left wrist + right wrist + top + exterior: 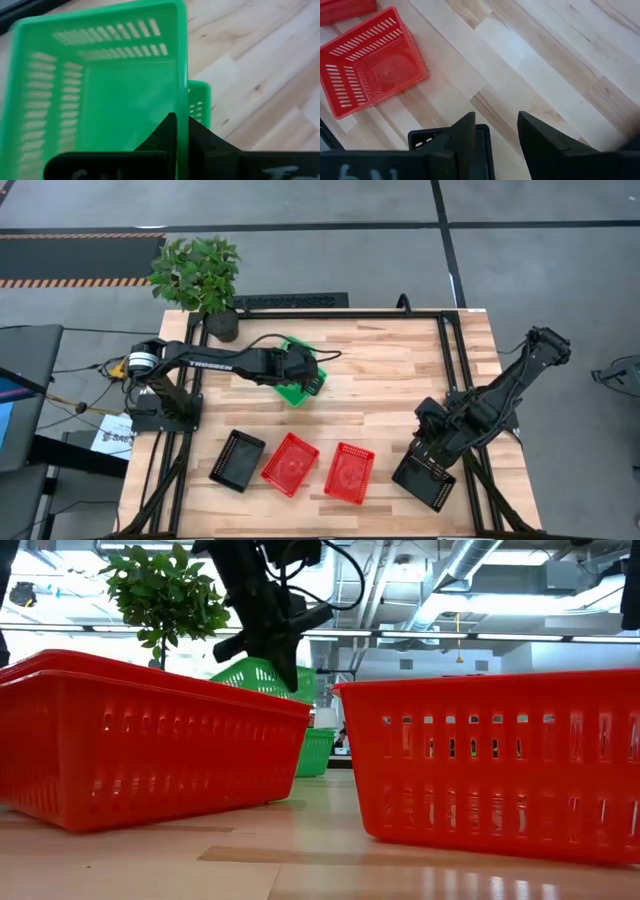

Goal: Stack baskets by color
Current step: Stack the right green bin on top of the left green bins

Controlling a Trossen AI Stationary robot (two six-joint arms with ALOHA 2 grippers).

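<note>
1. While a green basket hangs tilted above the desk, its rim sits pinched in the closed jaws of the left gripper, near the desk's far middle.
2. A second green basket lies on the desk directly beneath it.
3. Two red baskets and a black basket lie in a row along the near edge.
4. Another black basket lies at the near right, where the right gripper hovers over its rim, jaws parted and holding nothing.
5. A potted plant stands at the far left corner.
</note>
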